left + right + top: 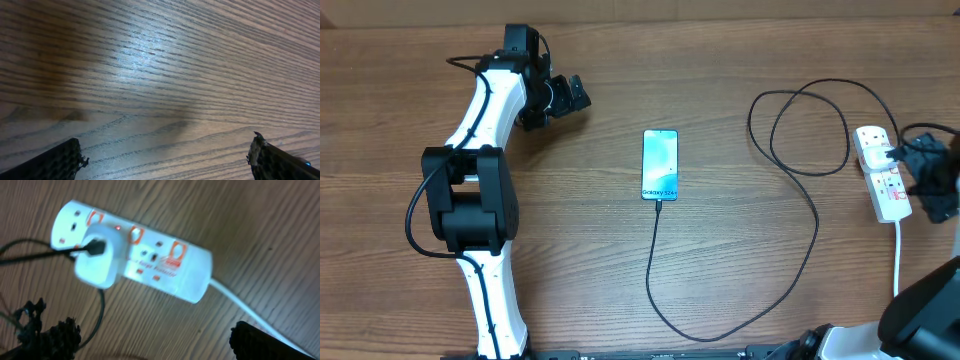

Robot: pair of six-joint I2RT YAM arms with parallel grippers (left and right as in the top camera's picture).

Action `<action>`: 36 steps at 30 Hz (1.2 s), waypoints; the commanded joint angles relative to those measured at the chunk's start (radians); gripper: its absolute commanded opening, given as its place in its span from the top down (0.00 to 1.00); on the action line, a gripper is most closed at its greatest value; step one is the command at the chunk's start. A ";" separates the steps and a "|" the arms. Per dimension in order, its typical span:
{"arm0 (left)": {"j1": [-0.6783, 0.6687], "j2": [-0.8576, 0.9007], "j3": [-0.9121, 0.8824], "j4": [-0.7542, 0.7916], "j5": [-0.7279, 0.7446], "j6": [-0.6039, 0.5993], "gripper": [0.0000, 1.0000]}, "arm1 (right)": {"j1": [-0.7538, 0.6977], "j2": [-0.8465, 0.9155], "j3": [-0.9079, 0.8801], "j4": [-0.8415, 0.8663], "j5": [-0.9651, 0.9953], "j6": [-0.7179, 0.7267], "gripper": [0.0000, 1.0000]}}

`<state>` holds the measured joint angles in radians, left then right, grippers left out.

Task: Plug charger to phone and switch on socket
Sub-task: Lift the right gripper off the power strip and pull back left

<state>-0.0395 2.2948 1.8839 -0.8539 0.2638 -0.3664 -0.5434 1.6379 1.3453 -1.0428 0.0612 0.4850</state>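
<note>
Phone [660,165] mid-table, charger [653,250] tip at its near end, looks seated. Socket [882,180] by right edge: light, likely slides. Switches [135,234] small, probably stiff; press from above. Right gripper [930,180] just beside it, jaws apart. Left gripper [560,100] apart, empty.

Socket [186,271] lettering blurred, illegible

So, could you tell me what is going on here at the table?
A two-armed robot is setting up a phone to charge. The charger cable runs from the phone's bottom edge, where it looks plugged in, round to a white adapter in the socket. The right gripper hangs open beside the socket, holding nothing, probably about to move away. The left gripper is open over bare table, away from everything.
</note>
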 commanded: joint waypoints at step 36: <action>-0.008 -0.025 0.003 -0.002 -0.010 0.004 0.01 | 0.639 -0.092 -0.301 0.255 0.095 -0.160 0.00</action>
<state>-0.0395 2.2948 1.8839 -0.8536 0.2638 -0.3664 0.0944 1.5734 1.0466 -0.7872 0.1566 0.3691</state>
